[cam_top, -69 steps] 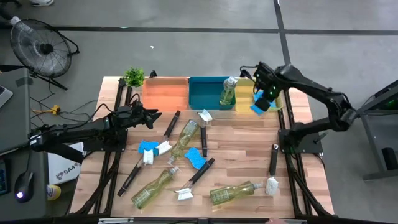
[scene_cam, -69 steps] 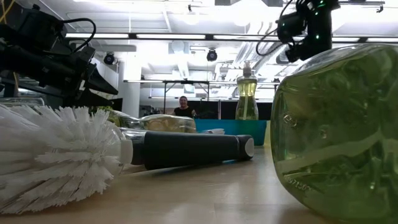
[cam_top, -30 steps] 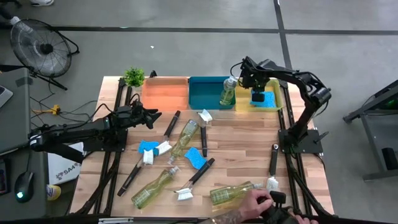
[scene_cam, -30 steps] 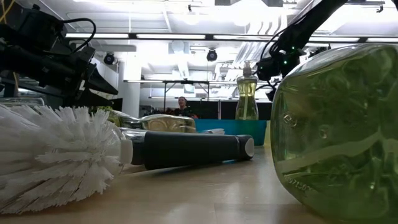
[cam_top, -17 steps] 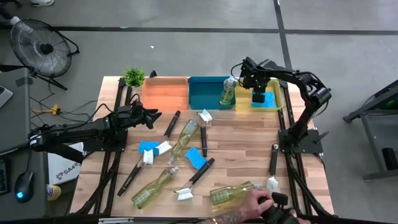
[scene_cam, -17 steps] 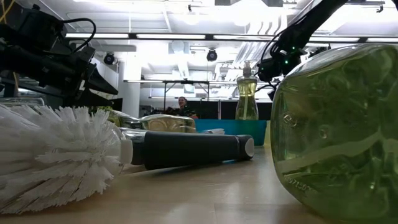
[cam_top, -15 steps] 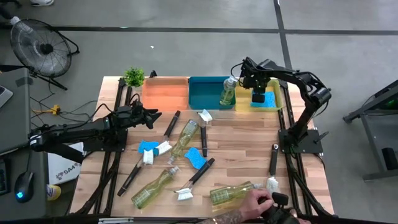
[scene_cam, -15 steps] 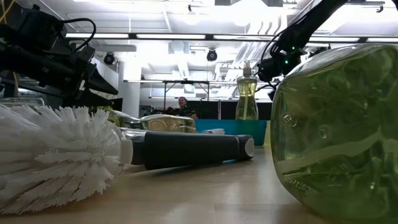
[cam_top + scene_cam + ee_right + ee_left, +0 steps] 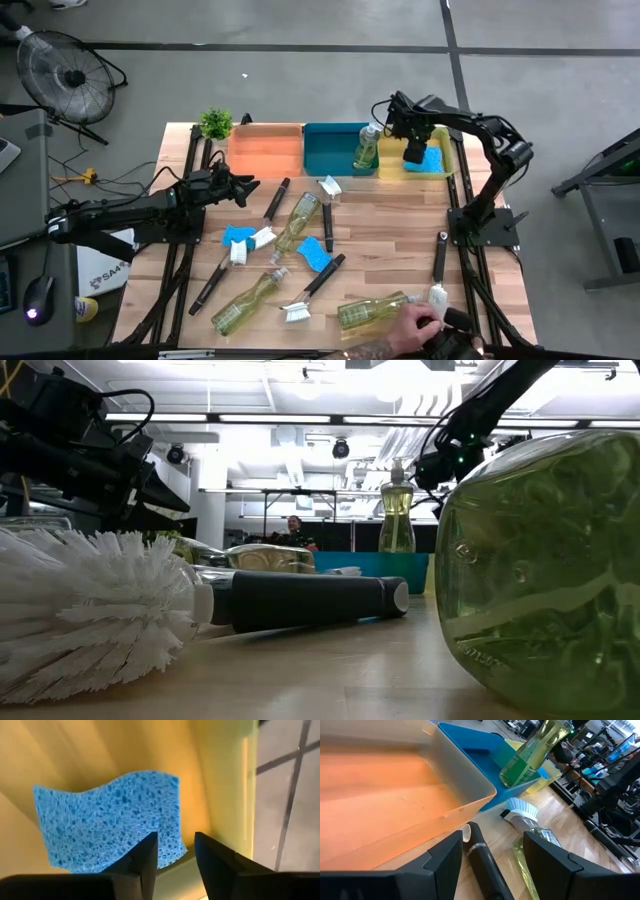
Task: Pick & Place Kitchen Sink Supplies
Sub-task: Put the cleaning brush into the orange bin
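Observation:
In the right wrist view a blue sponge (image 9: 107, 822) lies in the yellow bin (image 9: 220, 780), bent against its wall. My right gripper (image 9: 175, 852) points down into that bin (image 9: 392, 160), open, fingers either side of the sponge's corner. One bottle (image 9: 367, 148) stands in the blue bin (image 9: 330, 150). Other bottles (image 9: 300, 215), sponges (image 9: 237, 236) and brushes (image 9: 318, 283) lie on the table. My left gripper (image 9: 246, 186) waits open near the orange bin (image 9: 265, 150), above a brush handle (image 9: 482, 857). My right gripper comes from above, pointing steeply down, with its fingertips (image 9: 145, 855) around the sponge's corner (image 9: 177, 851). Whether they touch it, I cannot tell. The sponge rests in the yellow bin.
A potted plant (image 9: 215, 123) stands at the far left corner. A person's hand (image 9: 420, 322) reaches over the near edge by a lying bottle (image 9: 372, 311) and a brush (image 9: 438, 270). Close to the low camera lie a brush head (image 9: 90, 610) and a bottle (image 9: 545, 570).
My right gripper has stayed over the yellow bin and rolled about its own axis. More of the blue sponge now shows beside it in the bin. The person's hand at the near edge has shifted a little.

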Controlling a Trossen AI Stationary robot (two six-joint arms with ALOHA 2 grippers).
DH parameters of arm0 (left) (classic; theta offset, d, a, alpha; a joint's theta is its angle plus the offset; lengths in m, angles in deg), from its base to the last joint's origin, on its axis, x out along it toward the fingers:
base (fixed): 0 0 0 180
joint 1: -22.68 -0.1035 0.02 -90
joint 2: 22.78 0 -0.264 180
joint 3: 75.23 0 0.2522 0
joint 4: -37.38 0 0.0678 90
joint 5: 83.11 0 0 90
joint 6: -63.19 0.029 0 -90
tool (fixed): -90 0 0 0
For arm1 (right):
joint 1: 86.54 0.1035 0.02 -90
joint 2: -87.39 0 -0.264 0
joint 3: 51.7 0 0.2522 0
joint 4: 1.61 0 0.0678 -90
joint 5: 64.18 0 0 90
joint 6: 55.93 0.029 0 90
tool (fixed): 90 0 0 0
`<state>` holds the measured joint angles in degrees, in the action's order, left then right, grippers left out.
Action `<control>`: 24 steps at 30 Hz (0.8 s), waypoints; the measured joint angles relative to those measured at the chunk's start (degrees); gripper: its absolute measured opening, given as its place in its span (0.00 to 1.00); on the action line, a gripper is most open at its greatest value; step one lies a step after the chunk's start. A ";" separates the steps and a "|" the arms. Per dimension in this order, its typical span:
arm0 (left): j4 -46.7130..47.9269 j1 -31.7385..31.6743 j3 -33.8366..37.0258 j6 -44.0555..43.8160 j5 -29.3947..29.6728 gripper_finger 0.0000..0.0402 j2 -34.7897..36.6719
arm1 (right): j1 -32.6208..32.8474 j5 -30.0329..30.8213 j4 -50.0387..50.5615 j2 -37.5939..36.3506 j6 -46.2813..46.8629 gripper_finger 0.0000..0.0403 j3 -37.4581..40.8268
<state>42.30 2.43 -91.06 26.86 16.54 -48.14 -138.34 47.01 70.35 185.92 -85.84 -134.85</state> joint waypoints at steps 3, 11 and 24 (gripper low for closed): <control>-0.02 0.01 -0.02 0.02 0.00 0.51 0.00 | -0.51 0.49 -0.31 -1.62 3.70 0.33 0.00; -0.02 0.00 -0.02 0.02 0.00 0.51 0.00 | -2.22 5.42 3.92 -7.29 23.14 0.34 0.00; -0.01 0.00 -0.01 0.02 0.00 0.51 -0.01 | 1.47 -6.95 14.78 -20.06 61.31 0.34 1.48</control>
<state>42.29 2.43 -91.07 26.88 16.54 -48.15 -136.87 40.07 85.13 165.86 -24.53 -133.36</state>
